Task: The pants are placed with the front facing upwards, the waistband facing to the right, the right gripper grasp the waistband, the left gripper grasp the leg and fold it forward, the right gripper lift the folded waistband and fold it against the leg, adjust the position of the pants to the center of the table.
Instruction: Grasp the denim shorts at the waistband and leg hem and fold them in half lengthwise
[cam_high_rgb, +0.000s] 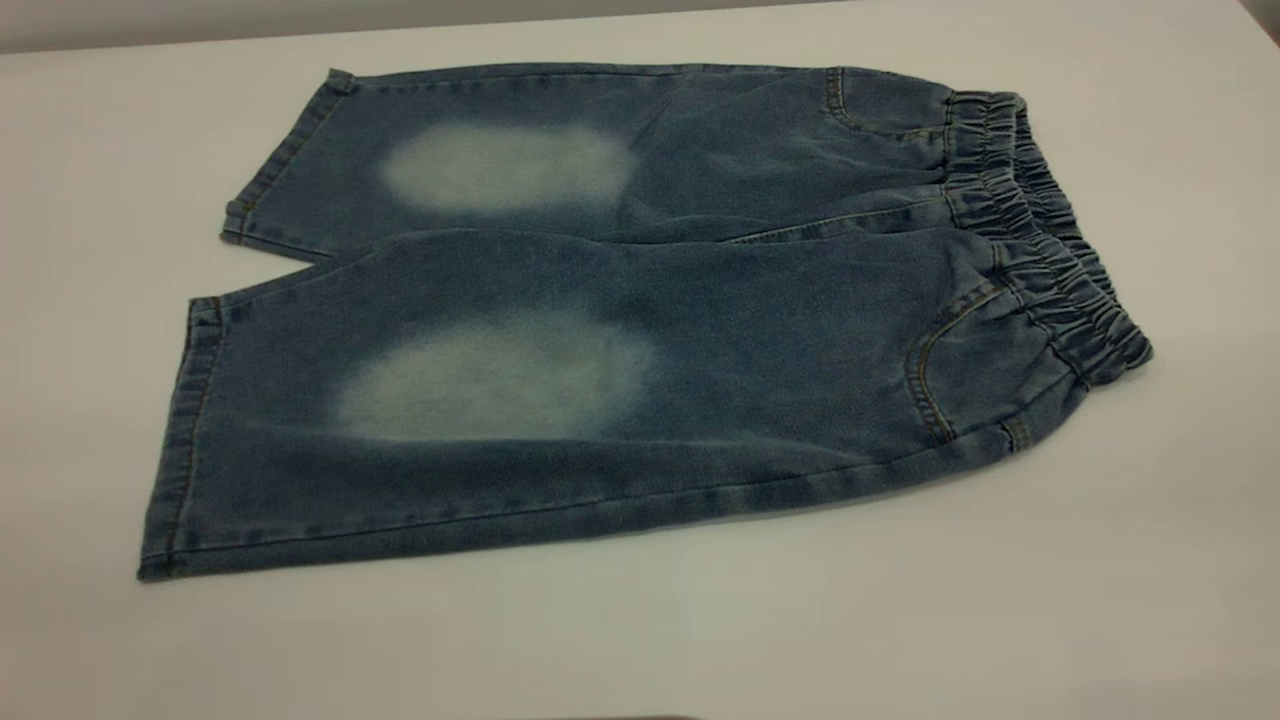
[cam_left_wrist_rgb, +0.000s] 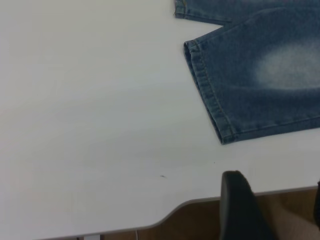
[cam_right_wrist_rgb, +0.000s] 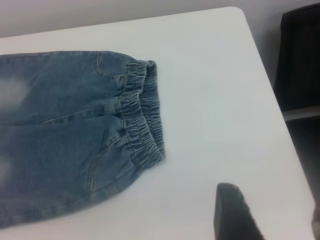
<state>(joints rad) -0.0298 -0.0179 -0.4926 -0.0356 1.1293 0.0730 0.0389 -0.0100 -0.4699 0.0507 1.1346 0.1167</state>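
Observation:
The blue denim pants (cam_high_rgb: 640, 330) lie flat and spread on the white table (cam_high_rgb: 1150, 560), front side up, with a pale oval patch on each leg. The gathered waistband (cam_high_rgb: 1040, 230) points right and the leg hems (cam_high_rgb: 190, 430) point left. Neither gripper shows in the exterior view. My left gripper (cam_left_wrist_rgb: 275, 182) hovers open over the table's edge, apart from the near leg hem (cam_left_wrist_rgb: 207, 92). My right gripper (cam_right_wrist_rgb: 272, 200) hangs open above bare table, well clear of the waistband (cam_right_wrist_rgb: 142, 117). Both hold nothing.
A rounded table corner and brown floor (cam_left_wrist_rgb: 200, 222) lie under the left gripper. Past the table's right edge stands a dark shelf-like object (cam_right_wrist_rgb: 300, 65). Bare tabletop surrounds the pants on every side.

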